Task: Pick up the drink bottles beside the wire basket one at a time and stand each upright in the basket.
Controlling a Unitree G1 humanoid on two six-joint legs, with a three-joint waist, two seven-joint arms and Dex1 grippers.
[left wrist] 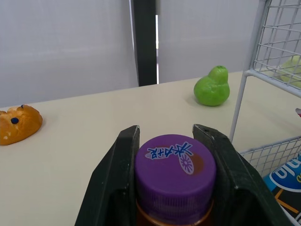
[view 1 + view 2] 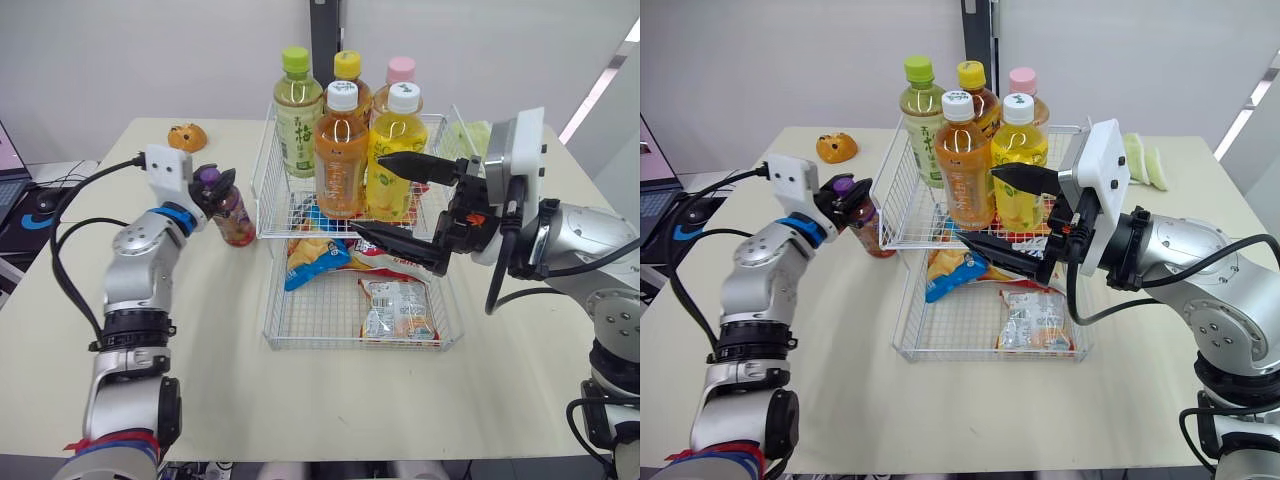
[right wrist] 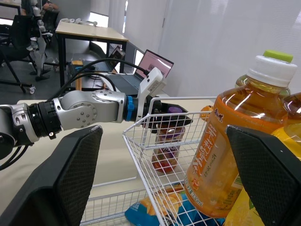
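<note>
A small bottle with a purple cap stands upright on the table, just left of the wire basket. My left gripper is shut on it at the cap, one finger on each side. Several bottles stand upright in the raised back basket: a green-capped one, a yellow-capped one, a pink-capped one, an orange drink and a yellow drink. In front of those last two my right gripper hovers open, holding nothing.
The lower front basket holds snack packs. A bread-like toy lies at the back left, a green pear behind the basket, and green slices at the back right. A laptop is off the table's left.
</note>
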